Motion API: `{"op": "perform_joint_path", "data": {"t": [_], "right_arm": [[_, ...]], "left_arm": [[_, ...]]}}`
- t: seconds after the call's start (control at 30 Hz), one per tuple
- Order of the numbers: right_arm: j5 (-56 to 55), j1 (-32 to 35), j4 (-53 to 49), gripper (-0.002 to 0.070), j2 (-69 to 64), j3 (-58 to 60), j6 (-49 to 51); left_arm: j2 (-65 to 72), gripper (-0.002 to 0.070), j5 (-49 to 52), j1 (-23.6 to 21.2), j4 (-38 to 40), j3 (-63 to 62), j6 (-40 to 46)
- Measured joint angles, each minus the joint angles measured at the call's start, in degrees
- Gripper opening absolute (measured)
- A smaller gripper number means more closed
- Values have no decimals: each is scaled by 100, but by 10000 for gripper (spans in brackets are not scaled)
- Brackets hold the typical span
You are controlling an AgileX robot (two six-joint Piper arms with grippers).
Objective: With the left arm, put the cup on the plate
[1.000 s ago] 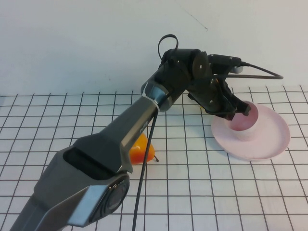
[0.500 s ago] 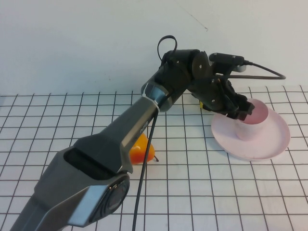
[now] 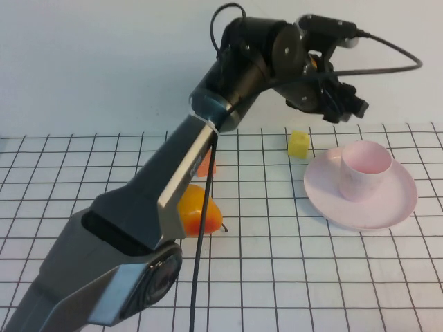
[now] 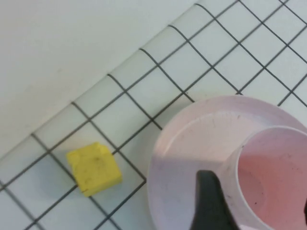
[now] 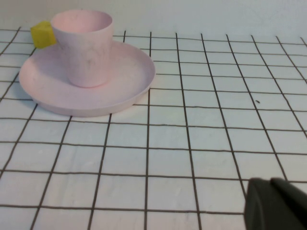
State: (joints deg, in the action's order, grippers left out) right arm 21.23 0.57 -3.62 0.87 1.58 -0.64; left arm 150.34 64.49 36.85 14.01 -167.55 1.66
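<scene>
Cup: the small pale pink plastic cup (image 3: 365, 168) stands upright on the plate, mouth up, below the left fingers and apart from them; no finger touches it.
Plate: the round shallow pale pink plastic plate (image 3: 387, 207) lies flat on the white gridded tabletop (image 3: 291, 277), with the cup in its middle part.
Left gripper: the left gripper (image 3: 344, 102) has risen since half a second ago, when its fingers were down at the cup's rim; now it hangs in the air above the plate, fingers released and holding nothing. In the left wrist view one black fingertip (image 4: 211, 201) shows over the cup's rim.
Right gripper: the right gripper (image 5: 276, 203) is low over the tabletop, well apart from the plate; its fingers are shut on nothing.
Yellow cube: the small yellow cube (image 3: 299, 144), earlier hidden behind the left gripper, now shows just beside the plate.
Orange fruit: the orange pear-shaped fruit (image 3: 201, 214) lies partly behind the left arm, unmoved.
</scene>
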Motion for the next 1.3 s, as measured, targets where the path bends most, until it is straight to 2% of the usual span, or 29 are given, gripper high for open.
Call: {"op": "perform_joint_path", "data": {"t": [0.07, 0.27, 0.37, 0.57, 0.73, 1.03, 1.3], "right_arm": [[0, 0, 0, -2, 0, 0, 0], [0, 0, 0, -2, 0, 0, 0], [0, 0, 0, -2, 0, 0, 0], [0, 0, 0, -2, 0, 0, 0], [0, 0, 0, -2, 0, 0, 0], [0, 0, 0, -2, 0, 0, 0], [0, 0, 0, -2, 0, 0, 0]], "left_arm": [[-246, 330, 138, 0, -269, 0, -75], [-1506, 88, 340, 0, -945, -36, -166], [-2179, 27, 554, 11, -1401, -68, -238], [-3408, 3, 850, 11, -2547, -93, -722], [-4604, 1, 850, 11, -2784, 514, -750], [-6591, -1, 850, 11, -2904, 3536, -750], [-7653, -1, 644, 11, -2291, 6457, -914]]}}
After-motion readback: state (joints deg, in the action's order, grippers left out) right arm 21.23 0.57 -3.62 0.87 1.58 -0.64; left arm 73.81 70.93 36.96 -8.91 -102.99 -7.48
